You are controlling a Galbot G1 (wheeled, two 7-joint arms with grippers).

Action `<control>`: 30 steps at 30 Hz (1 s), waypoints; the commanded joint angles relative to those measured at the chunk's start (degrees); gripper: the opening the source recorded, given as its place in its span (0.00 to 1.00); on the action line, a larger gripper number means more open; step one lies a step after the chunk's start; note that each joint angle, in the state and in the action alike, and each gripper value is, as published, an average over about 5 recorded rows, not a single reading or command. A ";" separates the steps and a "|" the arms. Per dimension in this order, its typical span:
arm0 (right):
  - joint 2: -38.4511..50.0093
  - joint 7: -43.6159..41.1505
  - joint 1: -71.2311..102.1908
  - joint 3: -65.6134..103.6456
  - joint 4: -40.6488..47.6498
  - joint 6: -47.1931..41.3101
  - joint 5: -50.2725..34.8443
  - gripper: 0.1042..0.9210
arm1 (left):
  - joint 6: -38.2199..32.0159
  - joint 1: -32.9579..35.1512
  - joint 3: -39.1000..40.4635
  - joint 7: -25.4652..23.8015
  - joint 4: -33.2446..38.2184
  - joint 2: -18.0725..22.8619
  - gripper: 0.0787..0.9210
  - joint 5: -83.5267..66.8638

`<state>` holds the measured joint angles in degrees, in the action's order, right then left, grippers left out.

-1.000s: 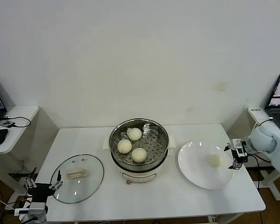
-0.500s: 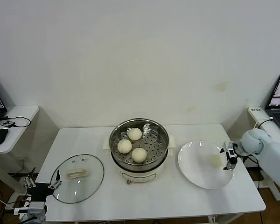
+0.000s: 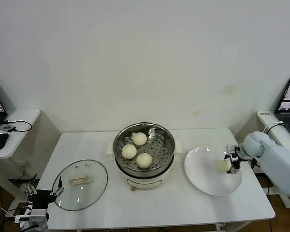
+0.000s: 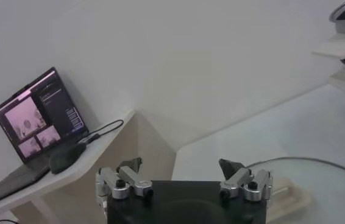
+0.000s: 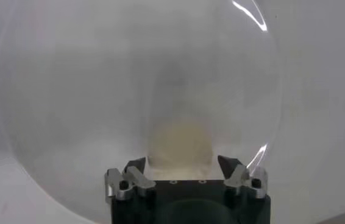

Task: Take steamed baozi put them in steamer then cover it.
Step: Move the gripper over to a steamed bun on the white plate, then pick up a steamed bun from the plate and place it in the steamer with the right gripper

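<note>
Your right pincer (image 3: 230, 163) sits at the last baozi (image 3: 223, 166) on the white plate (image 3: 205, 181), fingers either side, not yet clamped; squeeze gently, lift straight, then carry to the steamer (image 3: 144, 150). Left pincer (image 3: 43, 193) waits apart beside the cover (image 3: 80, 184)

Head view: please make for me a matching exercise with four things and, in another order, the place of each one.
Things:
1. glass lid
2. steamer
3. white plate
4. right gripper

Places:
A. middle of the table, three baozi inside
B. flat on the table's left part
C. at the last baozi on the plate
D. right of the steamer

Pairs: 1-B, 2-A, 3-D, 4-C
</note>
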<state>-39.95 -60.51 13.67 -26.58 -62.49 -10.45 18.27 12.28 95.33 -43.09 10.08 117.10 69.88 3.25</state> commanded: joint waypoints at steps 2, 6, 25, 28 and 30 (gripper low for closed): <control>-0.53 -1.68 -0.53 -0.47 0.57 -0.21 0.10 0.65 | -0.05 0.08 0.03 -0.02 0.03 0.04 0.88 -0.04; 0.24 -2.78 -0.66 -0.76 -0.53 -0.54 -0.41 0.60 | -0.07 0.10 -0.03 -0.02 0.08 -0.04 0.88 -0.08; 11.91 -3.16 -33.44 -24.81 -23.84 -10.29 -24.20 0.57 | -0.03 -0.88 0.79 -0.08 0.33 -0.83 0.88 -0.30; 9.44 -1.79 -42.90 -31.56 -26.54 -12.80 -29.62 0.57 | -0.01 -1.06 1.07 -0.11 0.38 -0.90 0.88 -0.29; 6.37 -0.42 -47.87 -34.99 -27.34 -14.69 -32.97 0.57 | 0.00 -1.17 1.21 -0.14 0.50 -0.88 0.88 -0.29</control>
<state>-31.95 -62.83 -11.80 -45.91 -80.63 -19.12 0.07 12.24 94.24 -42.05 9.97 117.52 69.03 2.94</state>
